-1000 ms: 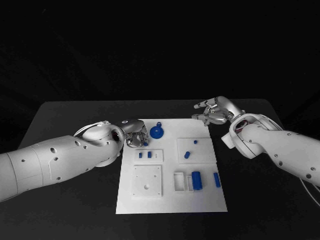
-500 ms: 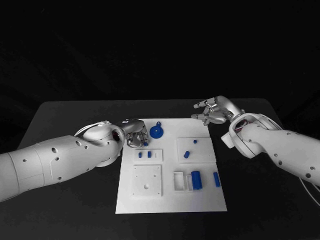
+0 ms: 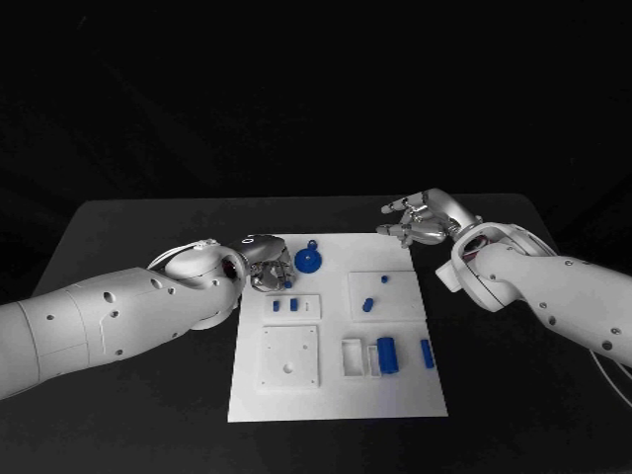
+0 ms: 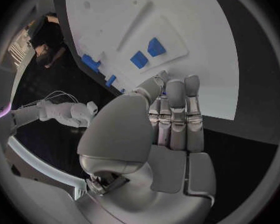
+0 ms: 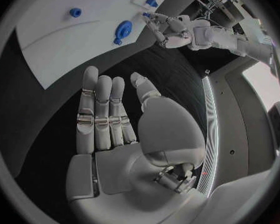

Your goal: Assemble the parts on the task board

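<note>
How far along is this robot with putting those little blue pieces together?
Early, it seems. Several blue parts lie on the task board, including a round one; whether any are seated is unclear. The left hand hovers by the board's edge, the right hand beyond its far corner, the left holding a small blue piece, the right nothing.

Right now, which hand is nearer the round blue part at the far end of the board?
Left. The left hand sits just beside the round blue part, at the board's edge. The right hand hovers off the task board, past its far right corner.
</note>
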Tool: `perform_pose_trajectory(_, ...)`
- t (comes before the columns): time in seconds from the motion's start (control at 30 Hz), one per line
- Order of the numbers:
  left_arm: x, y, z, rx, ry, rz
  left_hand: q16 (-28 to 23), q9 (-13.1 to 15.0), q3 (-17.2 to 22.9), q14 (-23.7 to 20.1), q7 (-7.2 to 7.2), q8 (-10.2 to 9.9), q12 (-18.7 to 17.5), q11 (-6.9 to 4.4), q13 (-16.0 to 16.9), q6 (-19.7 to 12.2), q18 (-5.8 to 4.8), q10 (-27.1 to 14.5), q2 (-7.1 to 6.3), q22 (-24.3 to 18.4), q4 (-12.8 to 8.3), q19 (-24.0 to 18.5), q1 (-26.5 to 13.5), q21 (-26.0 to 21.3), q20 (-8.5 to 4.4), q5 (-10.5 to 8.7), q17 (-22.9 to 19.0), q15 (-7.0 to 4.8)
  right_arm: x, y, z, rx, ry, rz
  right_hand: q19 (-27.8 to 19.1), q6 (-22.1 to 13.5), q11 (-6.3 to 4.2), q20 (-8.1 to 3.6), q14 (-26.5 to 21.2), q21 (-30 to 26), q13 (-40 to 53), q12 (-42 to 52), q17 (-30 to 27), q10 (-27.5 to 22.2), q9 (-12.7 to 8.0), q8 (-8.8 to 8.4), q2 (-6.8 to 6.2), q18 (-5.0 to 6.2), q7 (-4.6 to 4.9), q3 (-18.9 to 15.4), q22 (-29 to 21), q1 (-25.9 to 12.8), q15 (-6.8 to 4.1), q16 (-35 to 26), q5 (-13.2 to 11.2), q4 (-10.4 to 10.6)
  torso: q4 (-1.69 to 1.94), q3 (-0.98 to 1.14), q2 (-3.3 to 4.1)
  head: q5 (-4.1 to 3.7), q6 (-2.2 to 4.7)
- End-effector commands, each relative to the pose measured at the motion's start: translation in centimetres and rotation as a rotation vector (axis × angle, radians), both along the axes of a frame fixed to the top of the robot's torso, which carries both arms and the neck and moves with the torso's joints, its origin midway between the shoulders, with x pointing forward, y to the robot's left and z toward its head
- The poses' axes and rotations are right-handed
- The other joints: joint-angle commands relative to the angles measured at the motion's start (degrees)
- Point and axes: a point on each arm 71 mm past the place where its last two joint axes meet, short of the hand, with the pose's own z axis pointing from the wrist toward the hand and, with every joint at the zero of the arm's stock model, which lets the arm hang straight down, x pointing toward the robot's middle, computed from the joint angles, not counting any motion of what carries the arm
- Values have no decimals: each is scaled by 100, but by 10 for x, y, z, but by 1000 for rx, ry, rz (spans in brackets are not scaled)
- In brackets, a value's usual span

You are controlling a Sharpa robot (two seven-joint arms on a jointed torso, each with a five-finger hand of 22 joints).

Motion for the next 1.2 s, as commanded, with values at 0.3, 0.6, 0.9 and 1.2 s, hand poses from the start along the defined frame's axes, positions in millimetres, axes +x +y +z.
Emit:
perform_pose_trajectory(0.3, 1, -3, -2, 25, 15, -1, -56, 3, -7, -4, 31, 11, 26, 31, 5, -59, 55, -54, 48, 120, 58, -7, 7, -43, -30, -6, 6, 9, -1, 2, 0, -2, 3, 19, 17, 71, -38, 13, -40, 34, -21, 21, -22, -98, 8, -2, -19, -104, 45, -2, -32, 31, -11, 23, 15, -13, -1, -3, -2, -1, -4)
perform_pose_trajectory(0.6, 0, -5, -6, 47, 47, -11, -62, 4, -146, -46, 48, 13, 27, 47, 6, -108, 61, -117, 48, 126, 39, -58, 44, -34, -8, -25, 9, 26, -1, 2, 0, -3, 5, 21, 17, 71, -38, 13, -40, 34, -21, 21, -22, -98, 8, -2, -19, -104, 45, -2, -32, 31, -11, 23, 15, -13, 0, -3, -1, -3, -19)
perform_pose_trajectory(0.9, 0, -2, -8, 51, 47, -6, -62, -19, -233, -75, 58, -1, 25, 49, 6, -451, 50, -145, 20, 123, -7, -76, 64, -31, 1, -30, 3, 33, -1, 2, 0, -3, 4, 22, 17, 71, -38, 13, -40, 34, -21, 21, -22, -98, 8, -2, -19, -104, 45, -2, -32, 31, -11, 23, 15, -13, 2, -4, -3, -2, -14)
perform_pose_trajectory(1.2, 0, -2, -7, 41, 36, -8, -70, -19, -234, -79, 7, 0, 27, 33, 7, -749, 35, -136, -57, 120, -37, -79, 59, -26, -3, -95, -7, 24, -1, 2, 0, -3, 5, 21, 14, 70, -38, 13, -42, 40, -29, 24, -31, -100, 8, -2, -19, -105, 46, -3, -45, 31, -10, 27, 16, -13, 4, -6, -1, 2, -22)
